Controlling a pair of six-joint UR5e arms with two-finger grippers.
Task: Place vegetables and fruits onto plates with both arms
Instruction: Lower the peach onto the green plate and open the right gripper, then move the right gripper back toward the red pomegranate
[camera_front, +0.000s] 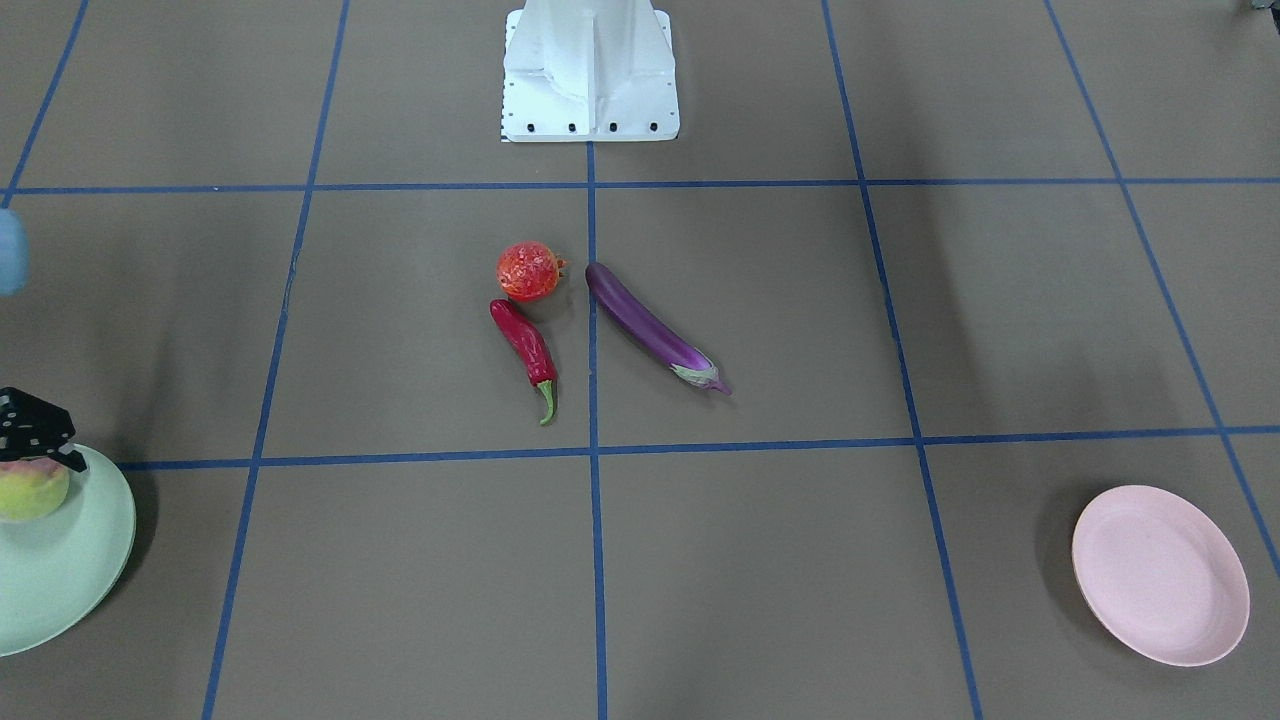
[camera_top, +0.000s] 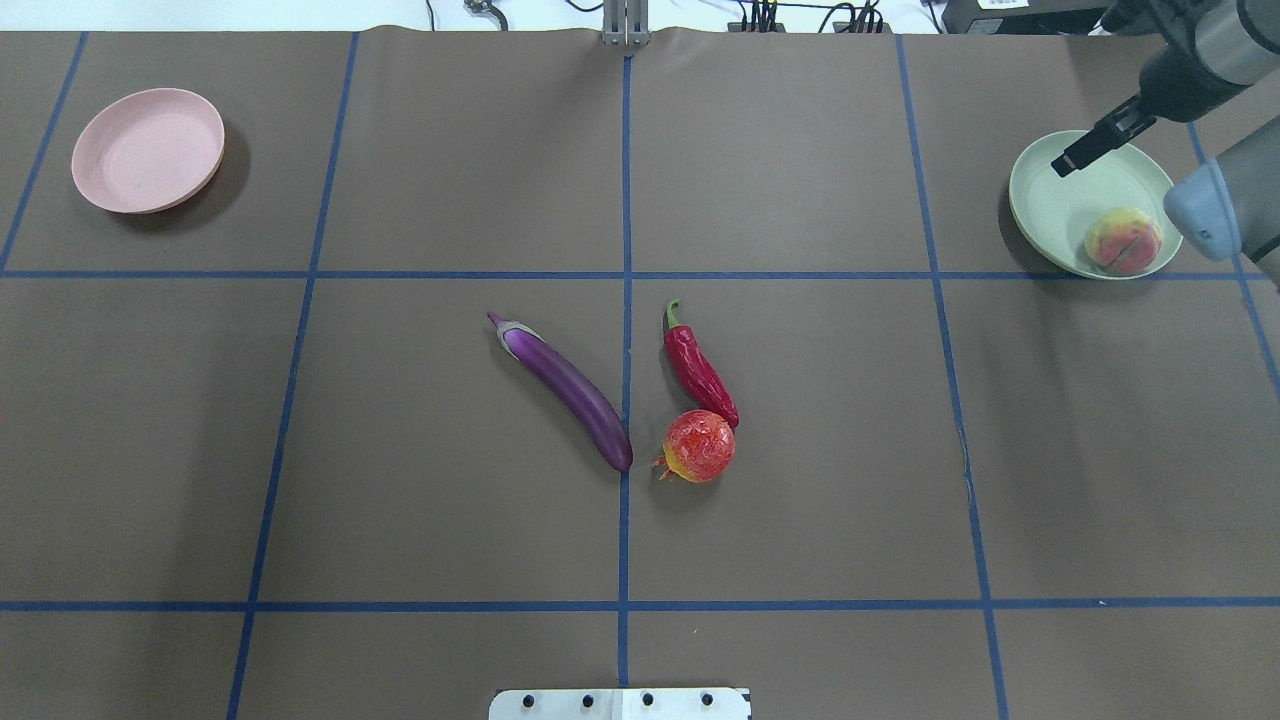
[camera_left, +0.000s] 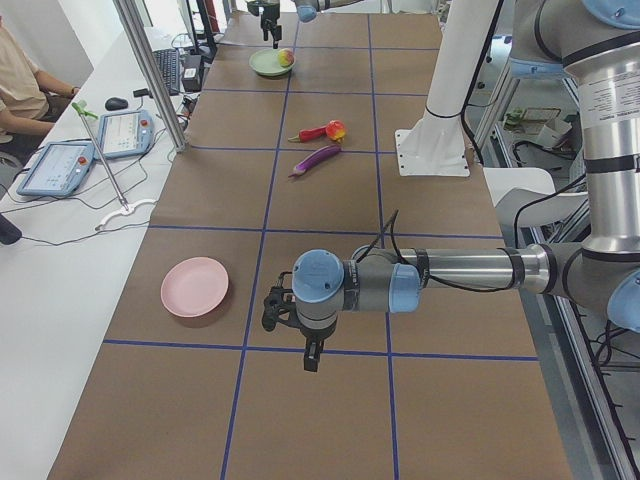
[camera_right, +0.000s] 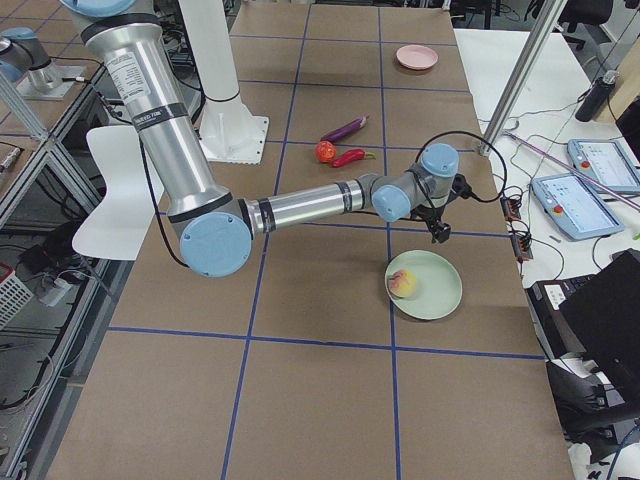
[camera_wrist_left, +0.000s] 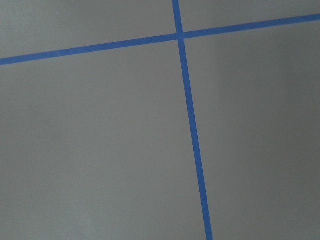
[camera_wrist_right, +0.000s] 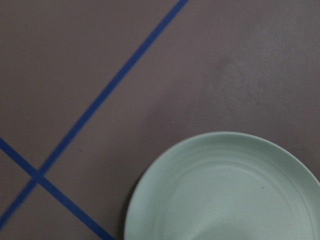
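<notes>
Brown taped table (camera_top: 400, 500) — long shiny purple eggplant (camera_top: 565, 392) lies slanted mid-table, left of centre, on the side of the black left gripper (camera_left: 310, 358) — black right gripper (camera_top: 1066, 164) hangs empty over round mint-green plate (camera_top: 1045, 200); how wide either opens, I cannot tell

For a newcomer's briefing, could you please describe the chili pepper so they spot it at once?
Three items cluster mid-table, before the white pedestal base. The chili pepper lies by the round pomegranate and purple eggplant; it alone is wrinkled red with a green stem.
</notes>
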